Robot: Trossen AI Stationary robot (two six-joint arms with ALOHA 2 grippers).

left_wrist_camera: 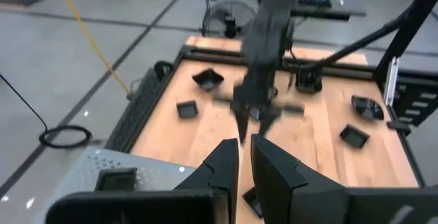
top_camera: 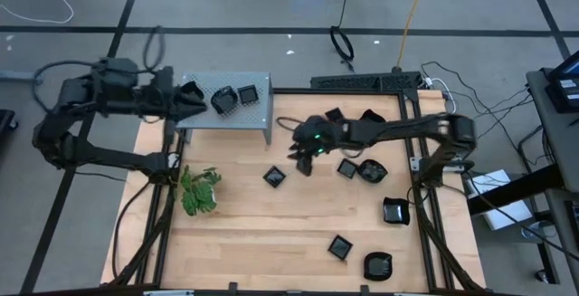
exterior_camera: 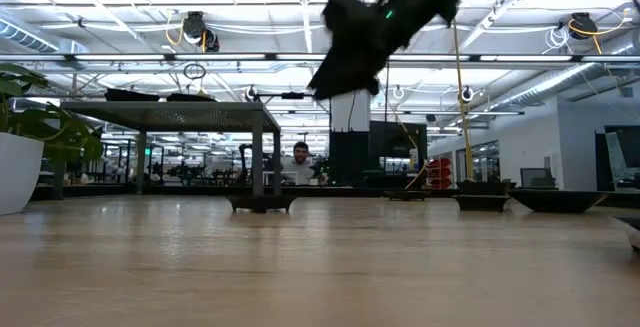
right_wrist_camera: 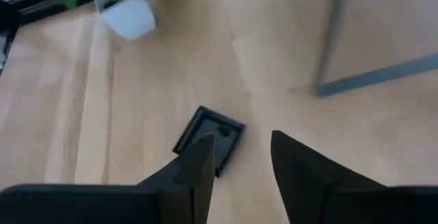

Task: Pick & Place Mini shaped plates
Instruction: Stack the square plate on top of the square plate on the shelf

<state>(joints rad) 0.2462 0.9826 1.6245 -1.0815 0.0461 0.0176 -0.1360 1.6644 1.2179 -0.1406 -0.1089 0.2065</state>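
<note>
Reaching in from the right of the frame to its centre: right gripper [top_camera: 305, 156], fingers apart, holding nothing. Just below and left of it, flat on the wooden table [top_camera: 244, 233]: one small square plate [top_camera: 275, 177]. Looks like the approach for a pick; next move calls for lowering and straddling a rim. Upper left: left gripper [top_camera: 194, 99] over the grey shelf [top_camera: 210, 118], fingers nearly together, empty. Other plates scattered right and lower right.

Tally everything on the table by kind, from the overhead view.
Grey perforated shelf: 1
Black mini plates on the shelf: 3
Black mini plates on the tabletop: 8
Potted plant: 1
Total: 13
</note>
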